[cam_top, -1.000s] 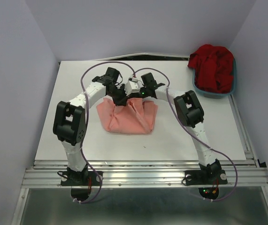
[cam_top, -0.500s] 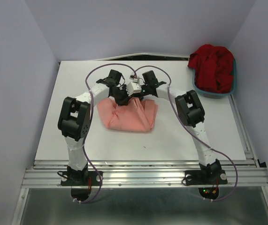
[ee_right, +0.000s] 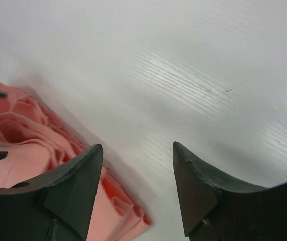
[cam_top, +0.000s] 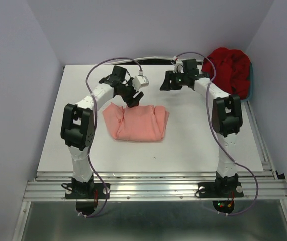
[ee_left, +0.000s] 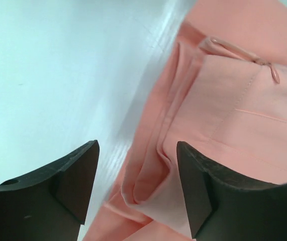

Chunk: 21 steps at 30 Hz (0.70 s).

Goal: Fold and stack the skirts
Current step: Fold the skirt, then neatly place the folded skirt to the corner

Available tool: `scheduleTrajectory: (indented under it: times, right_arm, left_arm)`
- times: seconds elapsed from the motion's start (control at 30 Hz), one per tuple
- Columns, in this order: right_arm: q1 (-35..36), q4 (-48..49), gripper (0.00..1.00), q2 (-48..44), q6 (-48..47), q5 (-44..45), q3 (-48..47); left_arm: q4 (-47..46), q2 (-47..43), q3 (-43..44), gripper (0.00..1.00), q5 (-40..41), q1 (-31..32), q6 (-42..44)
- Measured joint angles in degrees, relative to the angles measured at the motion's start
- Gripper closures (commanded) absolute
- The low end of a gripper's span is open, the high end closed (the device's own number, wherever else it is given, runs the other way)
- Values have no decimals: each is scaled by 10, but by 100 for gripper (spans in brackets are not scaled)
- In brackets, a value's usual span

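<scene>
The salmon-pink skirt [cam_top: 135,124] lies folded in a rough rectangle at the middle of the white table. My left gripper [cam_top: 134,99] hovers over its far edge, open; in the left wrist view its fingers [ee_left: 73,178] straddle a loose pink fold [ee_left: 156,173] without pinching it. My right gripper [cam_top: 164,84] is open above bare table, behind and to the right of the pink skirt; the right wrist view shows the pink skirt's corner [ee_right: 27,145] at the lower left. The deep red skirt [cam_top: 229,70] sits heaped in the basin at the back right.
The teal basin [cam_top: 251,83] stands at the table's back right corner, partly behind my right arm. Purple cables loop over both arms. White table [cam_top: 198,145] surrounds the pink skirt, with walls close on the left, back and right.
Both grippers opened and let go of the pink skirt's far edge. The right arm swung away to the back right, towards the basin. The left gripper stayed over the skirt's edge.
</scene>
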<state>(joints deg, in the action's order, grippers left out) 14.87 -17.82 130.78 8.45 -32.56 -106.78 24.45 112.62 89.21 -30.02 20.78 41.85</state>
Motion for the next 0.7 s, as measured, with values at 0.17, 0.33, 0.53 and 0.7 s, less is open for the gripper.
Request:
scheduleTrajectory:
  times: [0.17, 0.33, 0.53, 0.7]
  right_arm:
    - [3, -3, 37, -125, 6, -24, 51]
    - [33, 37, 40, -246, 45, -106, 152]
    - [101, 90, 41, -270, 104, -193, 281]
    - [146, 110, 45, -225, 137, -221, 327]
  left_arm:
    - [7, -48, 37, 2, -24, -41, -74]
    - [-10, -159, -24, 17, -75, -74, -153]
    - [-63, -227, -184, 67, -172, -65, -275]
    - [-122, -151, -280, 74, -210, -64, -372]
